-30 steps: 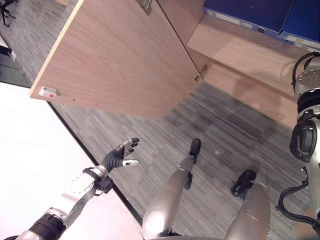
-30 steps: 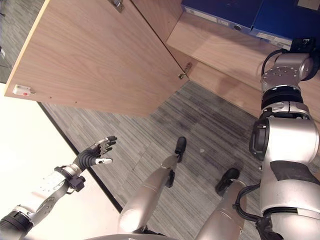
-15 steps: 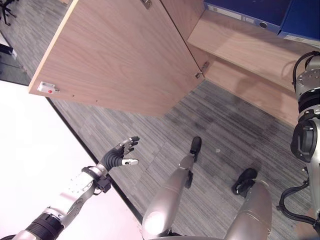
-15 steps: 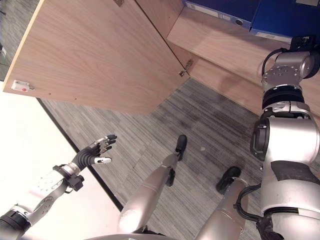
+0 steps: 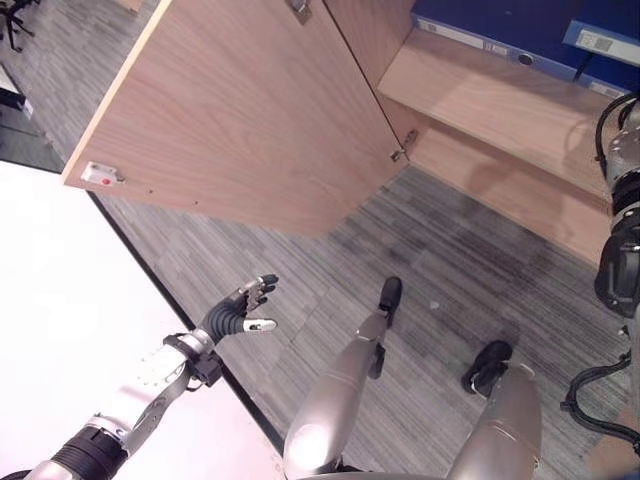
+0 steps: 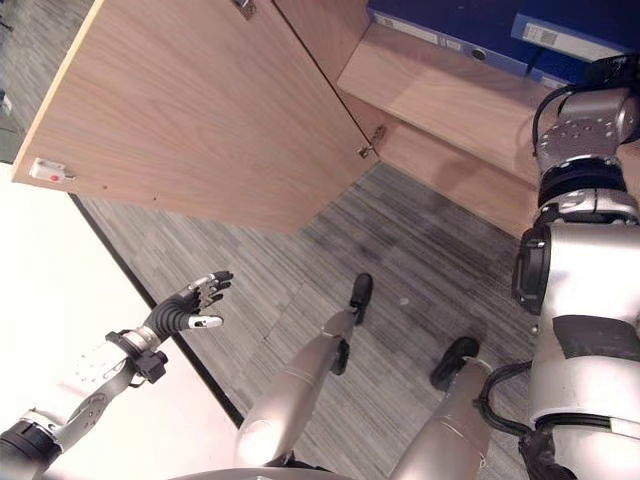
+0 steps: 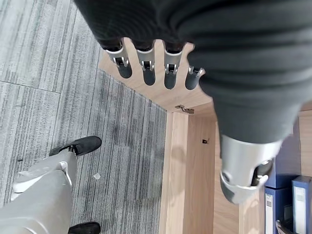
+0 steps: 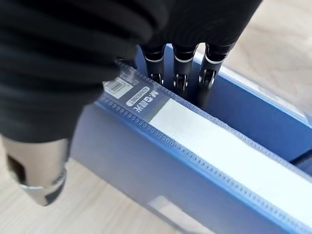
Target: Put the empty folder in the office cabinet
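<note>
Right hand [image 8: 180,58] is letting go of the blue folder [image 8: 195,146] at its spine end, fingers over the far side and thumb off the near face, at the cabinet shelf [image 5: 490,95] beside other blue folders [image 5: 480,25]; left hand [image 5: 240,312] hangs relaxed and empty over the floor, below the open cabinet door [image 5: 240,110]. If the folder is let go before its base sits flat on the shelf, it may tip out or catch on its neighbours. A careless swing of the left arm could knock the door.

cabinet shelf [image 5: 480,95] (wood) | blue folders [image 5: 500,25] standing along its back
</note>
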### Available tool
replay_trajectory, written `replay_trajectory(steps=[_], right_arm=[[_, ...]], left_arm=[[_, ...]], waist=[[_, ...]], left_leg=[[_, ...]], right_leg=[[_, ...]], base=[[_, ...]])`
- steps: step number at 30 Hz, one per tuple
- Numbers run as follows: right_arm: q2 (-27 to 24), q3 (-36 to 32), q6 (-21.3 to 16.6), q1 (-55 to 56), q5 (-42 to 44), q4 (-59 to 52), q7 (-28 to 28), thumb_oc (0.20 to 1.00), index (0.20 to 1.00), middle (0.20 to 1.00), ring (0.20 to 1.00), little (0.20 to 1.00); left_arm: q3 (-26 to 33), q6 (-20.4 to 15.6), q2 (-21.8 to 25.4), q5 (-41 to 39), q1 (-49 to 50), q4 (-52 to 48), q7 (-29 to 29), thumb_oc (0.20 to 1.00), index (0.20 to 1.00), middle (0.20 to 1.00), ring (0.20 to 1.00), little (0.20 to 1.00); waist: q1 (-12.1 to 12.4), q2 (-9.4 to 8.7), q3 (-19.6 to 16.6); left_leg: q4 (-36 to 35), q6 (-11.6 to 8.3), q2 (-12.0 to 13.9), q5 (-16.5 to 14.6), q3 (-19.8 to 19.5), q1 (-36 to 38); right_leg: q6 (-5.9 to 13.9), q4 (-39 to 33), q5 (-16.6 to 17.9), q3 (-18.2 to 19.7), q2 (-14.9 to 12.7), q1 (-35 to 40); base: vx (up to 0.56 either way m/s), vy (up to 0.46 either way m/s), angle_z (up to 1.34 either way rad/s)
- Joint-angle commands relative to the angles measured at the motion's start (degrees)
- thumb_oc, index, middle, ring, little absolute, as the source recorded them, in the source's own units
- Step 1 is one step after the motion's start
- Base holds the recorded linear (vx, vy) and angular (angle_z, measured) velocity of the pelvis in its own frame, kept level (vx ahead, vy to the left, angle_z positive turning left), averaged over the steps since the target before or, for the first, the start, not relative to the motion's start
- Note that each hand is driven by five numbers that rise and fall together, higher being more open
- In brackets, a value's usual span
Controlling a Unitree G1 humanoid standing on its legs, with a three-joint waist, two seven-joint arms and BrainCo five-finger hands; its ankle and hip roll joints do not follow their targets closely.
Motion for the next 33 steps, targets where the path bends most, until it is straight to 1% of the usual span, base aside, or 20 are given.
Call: replay_trajectory(steps=[1,2,3,6,15,25,31,33], right_arm=[[-8.36,6.64,1.14,-6.68,-2.36,-3.18,4.02,1.0,1.0,1.0,1.0,1.0],[-8.47,7.01,1.25,-7.09,-2.26,-2.87,4.12,1.0,1.0,1.0,1.0,1.0],[-9.06,8.22,1.46,-7.95,-2.84,-3.38,4.19,1.0,1.0,1.0,1.0,1.0],[-10.61,10.63,2.19,-9.78,-4.02,-2.89,4.11,1.0,1.0,1.0,1.0,1.0],[-10.18,11.38,4.83,-8.78,-6.21,0.14,4.61,1.0,1.0,1.0,1.0,1.0],[-8.64,6.44,5.76,-4.23,-5.05,2.69,4.26,1.0,1.0,1.0,1.0,1.0],[-6.38,2.56,6.22,-0.23,-2.91,4.31,3.77,1.0,1.0,1.0,1.0,1.0],[-5.81,1.59,6.31,0.88,-2.71,4.0,3.71,1.0,1.0,1.0,1.0,1.0]], left_arm=[[0.99,-0.52,0.57,-1.04,-0.25,1.38,-0.75,1.0,1.0,1.0,1.0,1.0],[0.95,-0.52,0.44,-1.08,-0.35,1.44,-0.81,1.0,1.0,1.0,1.0,1.0],[0.78,-0.3,0.44,-1.08,-0.16,1.76,-0.85,1.0,1.0,1.0,1.0,1.0],[0.56,0.02,-0.11,-0.76,-0.01,2.66,-0.78,1.0,1.0,1.0,1.0,1.0],[0.51,0.43,-1.1,-0.82,-0.34,2.85,-0.84,1.0,1.0,1.0,1.0,1.0],[0.85,0.01,-1.44,0.02,-0.73,1.65,-0.13,1.0,1.0,1.0,1.0,1.0],[1.15,-0.08,-2.28,0.03,-1.42,0.25,0.19,1.0,1.0,1.0,1.0,1.0],[1.39,-0.15,-2.4,0.06,-1.55,-0.02,0.3,1.0,1.0,1.0,1.0,1.0]], waist=[[1.23,-1.01,1.11],[1.21,-0.83,1.18],[1.14,-1.44,0.96],[0.95,-2.31,0.67],[0.83,-3.28,0.48],[1.03,-2.66,0.89],[1.39,-1.25,1.34],[1.5,-1.08,1.43]], left_leg=[[3.28,-0.18,1.17,-14.26,-0.15,4.15],[3.13,-0.17,1.19,-14.18,-0.18,4.29],[2.84,-0.19,1.24,-14.11,-0.09,4.58],[2.13,-0.23,1.45,-13.9,-0.25,5.55],[1.48,-0.06,1.86,-14.04,-0.22,6.89],[1.76,0.08,1.93,-14.14,-0.08,6.71],[1.53,0.28,1.77,-13.91,-0.03,6.44],[1.5,0.3,1.72,-13.88,-0.04,6.39]], right_leg=[[7.09,-7.41,1.77,2.77,1.95,6.5],[7.11,-7.56,1.83,2.71,1.99,6.65],[7.14,-8.07,2.03,2.52,2.03,7.1],[7.24,-8.86,2.44,2.21,2.21,8.1],[7.34,-10.18,3.05,2.03,2.65,9.25],[7.42,-9.99,2.82,2.23,2.63,9.07],[7.38,-9.47,2.59,2.48,2.55,8.36],[7.39,-9.38,2.53,2.5,2.59,8.28]], base=[[0.0,0.0,0.0],[0.0,0.0,0.0],[0.0,0.0,0.0],[0.0,0.0,0.0],[0.0,0.0,0.0],[0.0,0.001,0.0],[0.0,-0.001,-0.01],[-0.01,-0.009,-0.04]])
